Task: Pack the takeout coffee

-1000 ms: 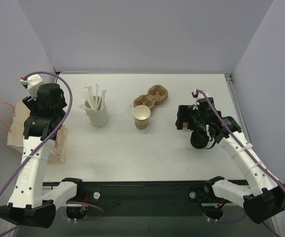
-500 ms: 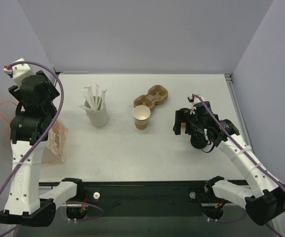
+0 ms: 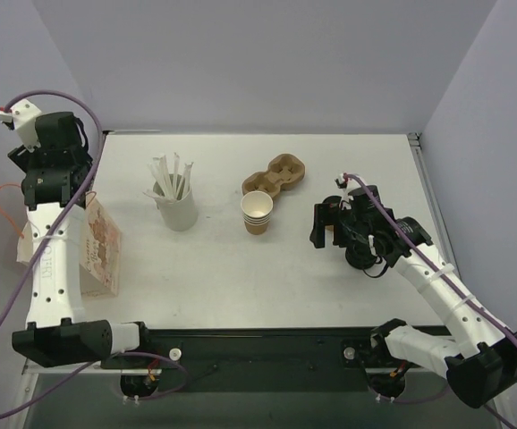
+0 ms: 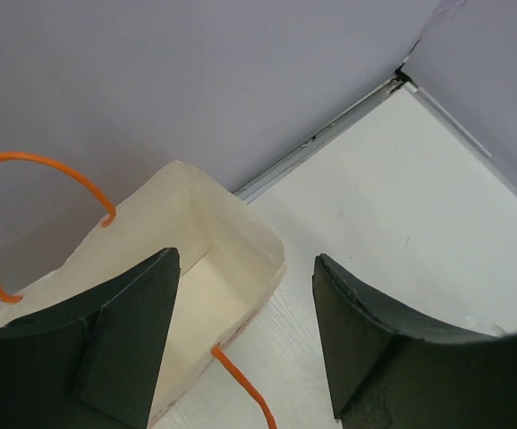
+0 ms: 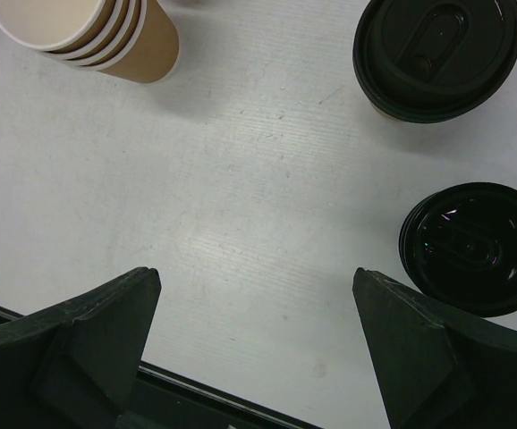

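The takeout coffee (image 5: 437,54), a cup under a round black lid, stands at the top right of the right wrist view. My right gripper (image 5: 257,286) hangs open over bare table, nearer than the cup and to its left, holding nothing. From above, that gripper (image 3: 328,225) hides most of the cup. My left gripper (image 4: 247,259) is open and empty, raised over the open mouth of a cream paper bag (image 4: 196,223) with orange handles. In the top view it (image 3: 48,188) sits at the far left above the bag (image 3: 97,246).
A loose stack of black lids (image 5: 471,246) lies just nearer than the coffee. A nested stack of tan cups (image 3: 257,212) stands mid-table, with a brown cup carrier (image 3: 275,174) behind it. A white cup of straws (image 3: 178,204) stands left of centre. Walls close in on three sides.
My left arm has risen and swung back toward the far-left corner, uncovering the bag. My right gripper has crept slightly left. Both stay open.
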Available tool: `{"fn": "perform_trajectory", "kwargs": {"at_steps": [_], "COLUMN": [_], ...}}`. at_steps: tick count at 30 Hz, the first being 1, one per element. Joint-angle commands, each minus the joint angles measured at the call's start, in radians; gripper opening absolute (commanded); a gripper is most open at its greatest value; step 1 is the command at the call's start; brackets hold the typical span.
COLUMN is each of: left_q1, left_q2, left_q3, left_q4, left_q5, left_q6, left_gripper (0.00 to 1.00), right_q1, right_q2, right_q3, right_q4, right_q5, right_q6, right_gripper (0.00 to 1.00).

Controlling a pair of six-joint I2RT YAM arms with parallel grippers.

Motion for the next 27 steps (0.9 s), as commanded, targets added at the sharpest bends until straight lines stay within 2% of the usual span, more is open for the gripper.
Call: {"fn": "perform_trajectory", "kwargs": {"at_steps": [1, 11, 14, 17, 22, 24, 25, 27], "left_q1": [0.063, 0.141, 0.15, 0.153, 0.153, 0.153, 0.155, 0.152], "left_q2": [0.032, 0.133, 0.146, 0.134, 0.103, 0.083, 0.059, 0.034], "left_q3": [-0.019, -0.125, -0.136, -0.166, -0.182, -0.183, -0.182, -0.169], "left_q4": [0.007, 0.076, 0.079, 0.111, 0.107, 0.098, 0.095, 0.07], "left_q5": [0.079, 0.137, 0.12, 0.12, 0.151, 0.166, 0.175, 0.205], "left_q6": [-0.075, -0.123, -0.112, -0.083, -0.026, 0.003, 0.014, 0.049], "left_gripper": [0.71, 0.71, 0.66, 0.57, 0.26, 0.17, 0.09, 0.03], "right_q1": [0.013, 0.016, 0.016, 0.016, 0.018, 0.018, 0.016, 0.018], "right_q2": [-0.003, -0.001, 0.003, 0.01, -0.001, -0.009, -0.016, -0.026], "right_q3": [-0.009, -0.006, -0.005, -0.003, -0.005, -0.003, 0.0, 0.002], "right_q4": [-0.005, -0.015, -0.014, -0.014, -0.016, -0.02, -0.02, -0.028], "right_q5": [-0.017, -0.013, -0.012, -0.006, -0.001, 0.0, 0.0, 0.0], "right_q6": [-0.019, -0.039, -0.042, -0.041, -0.037, -0.037, -0.033, -0.027], "right_gripper": [0.97, 0.97, 0.97, 0.97, 0.97, 0.97, 0.97, 0.97]}}
